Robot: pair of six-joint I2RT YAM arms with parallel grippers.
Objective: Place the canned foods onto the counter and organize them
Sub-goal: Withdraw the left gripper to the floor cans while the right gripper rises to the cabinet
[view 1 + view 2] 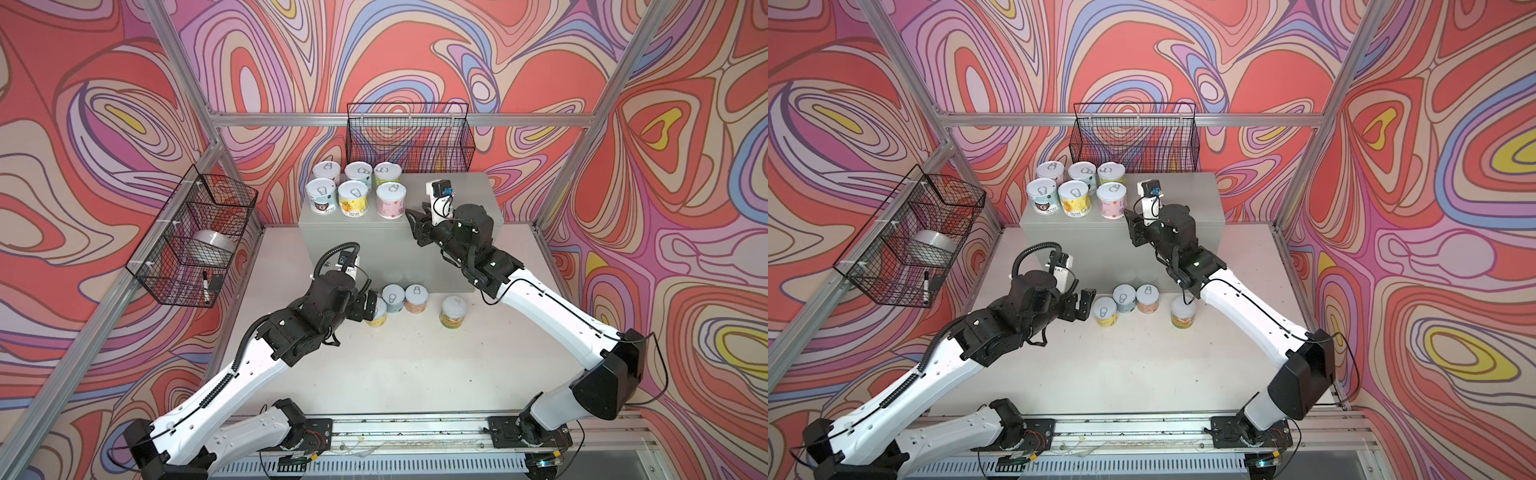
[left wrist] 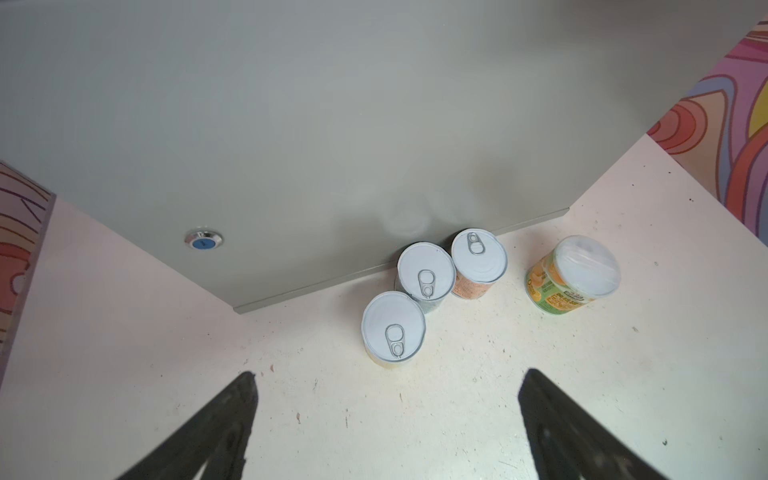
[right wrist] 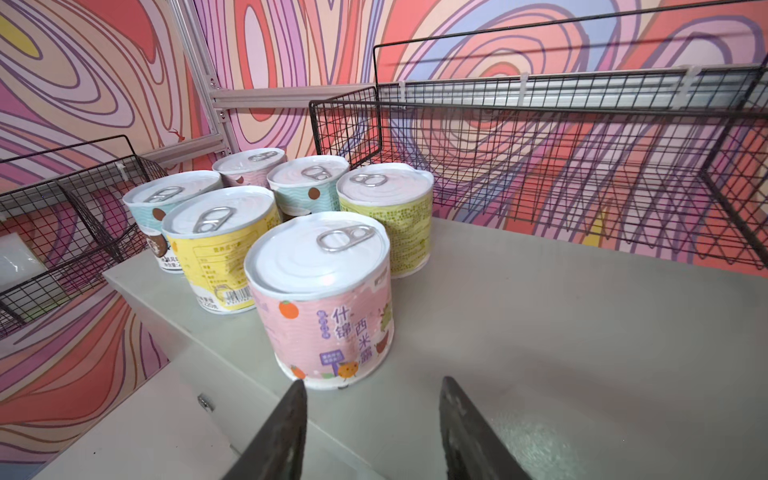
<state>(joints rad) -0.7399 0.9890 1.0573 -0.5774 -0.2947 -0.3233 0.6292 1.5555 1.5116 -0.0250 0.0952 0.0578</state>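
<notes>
Several canned foods stand in two rows on the left part of the counter [image 1: 457,195]. The nearest of them is a pink can [image 1: 390,200] [image 3: 328,291]. My right gripper [image 1: 411,220] [image 3: 374,384] hovers just right of that pink can, jaws apart with nothing between them. On the white table by the counter's front stand a yellow can [image 1: 376,313] [image 2: 392,328], two more cans [image 2: 426,272] [image 2: 478,257] and a green-orange can with a plain cap [image 1: 454,311] [image 2: 573,274]. My left gripper [image 1: 1086,301] [image 2: 386,374] is wide open high above the table, short of the yellow can.
A black wire basket [image 1: 407,137] hangs on the back wall just behind the counter. Another wire basket [image 1: 195,237] on the left wall holds a silver tape roll [image 1: 212,245] and a marker [image 1: 205,286]. The counter's round lock [image 2: 203,240] faces my left arm.
</notes>
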